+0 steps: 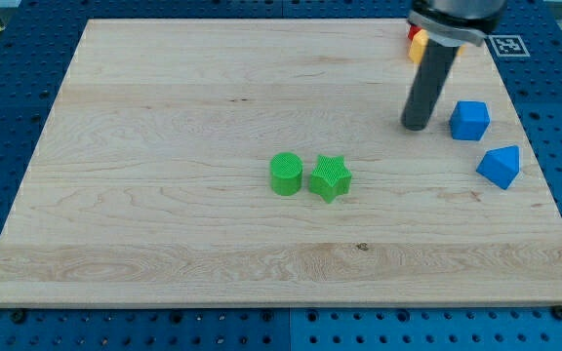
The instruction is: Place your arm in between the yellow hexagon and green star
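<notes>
The green star [330, 177] lies near the middle of the wooden board [164, 146], touching or nearly touching a green cylinder [285, 174] on its left. A yellow block [420, 46], with a bit of red [411, 39] beside it, peeks out behind the rod at the view's top right; its shape is mostly hidden. My tip [416, 125] rests on the board below that yellow block and up and to the right of the green star, well apart from the star.
A blue cube [469, 120] sits just right of my tip. A blue wedge-like block [500, 166] lies below it near the board's right edge. A blue pegboard table surrounds the board.
</notes>
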Motion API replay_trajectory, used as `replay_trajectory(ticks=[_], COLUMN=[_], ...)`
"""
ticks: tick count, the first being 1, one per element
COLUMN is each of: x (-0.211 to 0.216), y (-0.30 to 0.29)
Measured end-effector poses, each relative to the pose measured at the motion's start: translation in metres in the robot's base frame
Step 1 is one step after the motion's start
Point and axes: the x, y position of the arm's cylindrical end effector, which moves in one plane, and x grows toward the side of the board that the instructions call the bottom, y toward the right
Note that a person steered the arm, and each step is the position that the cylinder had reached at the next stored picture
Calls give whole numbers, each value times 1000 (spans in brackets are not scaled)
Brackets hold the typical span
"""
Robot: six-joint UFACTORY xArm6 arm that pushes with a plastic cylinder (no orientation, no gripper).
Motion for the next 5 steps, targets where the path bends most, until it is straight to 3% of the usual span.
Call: replay_trajectory(ticks=[5], x=[0], y=[-11])
